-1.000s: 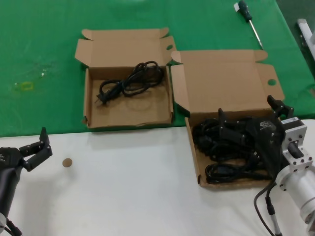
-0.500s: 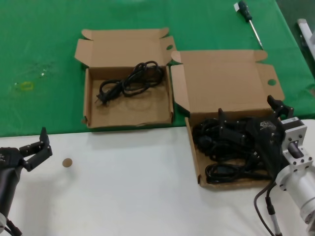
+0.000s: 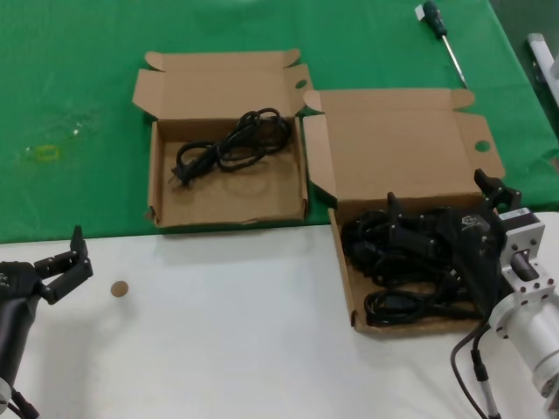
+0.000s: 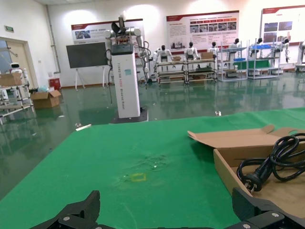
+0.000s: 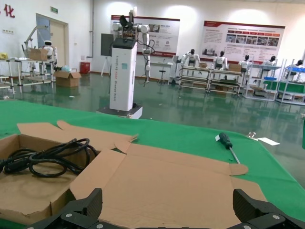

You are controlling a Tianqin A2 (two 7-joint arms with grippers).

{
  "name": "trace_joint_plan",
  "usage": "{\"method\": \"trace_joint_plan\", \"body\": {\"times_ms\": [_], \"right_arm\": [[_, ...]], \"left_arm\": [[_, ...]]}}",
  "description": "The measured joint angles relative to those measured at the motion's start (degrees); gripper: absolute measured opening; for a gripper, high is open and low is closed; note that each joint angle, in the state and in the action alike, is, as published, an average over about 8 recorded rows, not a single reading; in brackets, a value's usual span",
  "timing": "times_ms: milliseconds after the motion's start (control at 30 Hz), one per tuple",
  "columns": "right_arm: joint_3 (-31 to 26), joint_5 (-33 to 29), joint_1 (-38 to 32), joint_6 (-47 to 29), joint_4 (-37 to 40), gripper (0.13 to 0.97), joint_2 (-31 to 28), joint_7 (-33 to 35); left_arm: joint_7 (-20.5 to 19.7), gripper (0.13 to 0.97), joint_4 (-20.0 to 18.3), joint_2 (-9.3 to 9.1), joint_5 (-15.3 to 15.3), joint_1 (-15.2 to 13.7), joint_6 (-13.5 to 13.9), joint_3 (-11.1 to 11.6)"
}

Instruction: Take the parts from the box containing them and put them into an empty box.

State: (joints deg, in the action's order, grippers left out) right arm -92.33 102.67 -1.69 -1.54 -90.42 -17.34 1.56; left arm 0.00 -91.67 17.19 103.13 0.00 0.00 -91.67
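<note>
Right gripper [image 3: 417, 234]: hovering above the larger carton, fingers spread wide above the cables; holding nothing.
Larger carton [image 3: 397, 148]: sitting open on the right, half on the green cloth [image 3: 79, 105], half on the white table [image 3: 227, 349]; tall lid panel lying back, round hole showing in the side flap; near right corner hiding behind the right arm.
Cables in larger carton [image 3: 384, 262]: lying heaped in black coils, partly covered by the gripper; count hard to make out.
Smaller carton [image 3: 166, 209]: sitting open to the left of the larger one, just beside it.
Single cable [image 3: 231, 144]: lying coiled inside the smaller carton, plug end pointing left.
Left gripper [image 3: 65, 262]: hovering over the table at the near left edge, fingers apart, holding nothing; arm cut off by the frame.
Brown disc [image 3: 119, 289]: lying on the table near the left gripper.
Screwdriver [image 3: 444, 38]: lying on the cloth beyond the larger carton.
</note>
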Motion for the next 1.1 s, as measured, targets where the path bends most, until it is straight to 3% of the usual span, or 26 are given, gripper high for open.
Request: {"method": "trace_joint_plan", "body": {"times_ms": [1100], "right_arm": [[0.00,0.00,0.00,0.00,0.00,0.966,0.00,0.00]], "left_arm": [[0.00,0.966,0.00,0.00,0.00,0.00,0.00,0.00]]}}
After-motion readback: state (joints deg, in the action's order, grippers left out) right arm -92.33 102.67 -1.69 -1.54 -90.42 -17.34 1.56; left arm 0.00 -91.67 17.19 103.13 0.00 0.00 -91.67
